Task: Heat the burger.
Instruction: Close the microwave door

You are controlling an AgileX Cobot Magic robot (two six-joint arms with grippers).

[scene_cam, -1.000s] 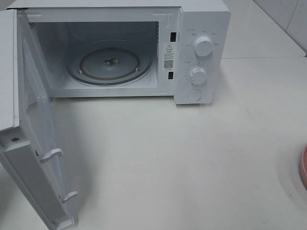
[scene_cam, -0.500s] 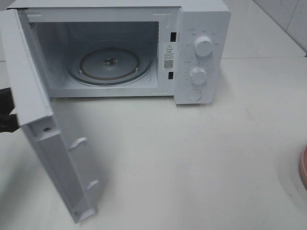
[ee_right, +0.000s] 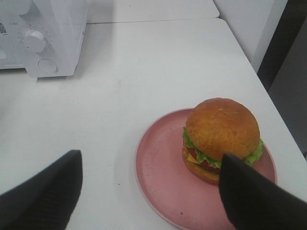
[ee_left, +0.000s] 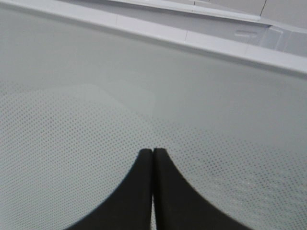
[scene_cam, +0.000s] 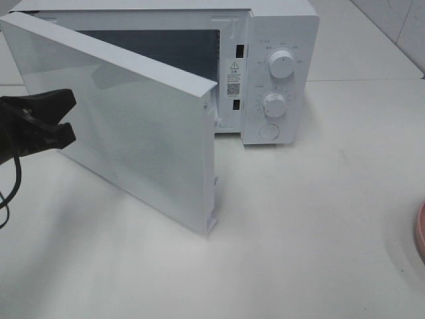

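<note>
The burger (ee_right: 221, 136), with a golden-brown bun, lettuce and red filling, sits on a pink dish (ee_right: 158, 177) in the right wrist view. My right gripper (ee_right: 148, 160) is open and empty, its fingers on either side above the dish. In the exterior view only the dish's rim (scene_cam: 420, 232) shows at the right edge; the burger is out of view there. The white microwave (scene_cam: 279, 40) stands at the back, its door (scene_cam: 139, 126) half swung. My left gripper (scene_cam: 70, 119) is shut and empty, its tips against the door's outer face (ee_left: 152, 152).
The microwave's control panel with two knobs (scene_cam: 281, 65) and a round button faces front. The door's free edge (scene_cam: 211, 229) sticks out over the white table (scene_cam: 312, 219). The door hides part of the cavity. The table's right edge (ee_right: 249, 62) runs beside the dish.
The microwave door has swung from wide open to about half shut and now covers the turntable. My left gripper has come in from the left against the door.
</note>
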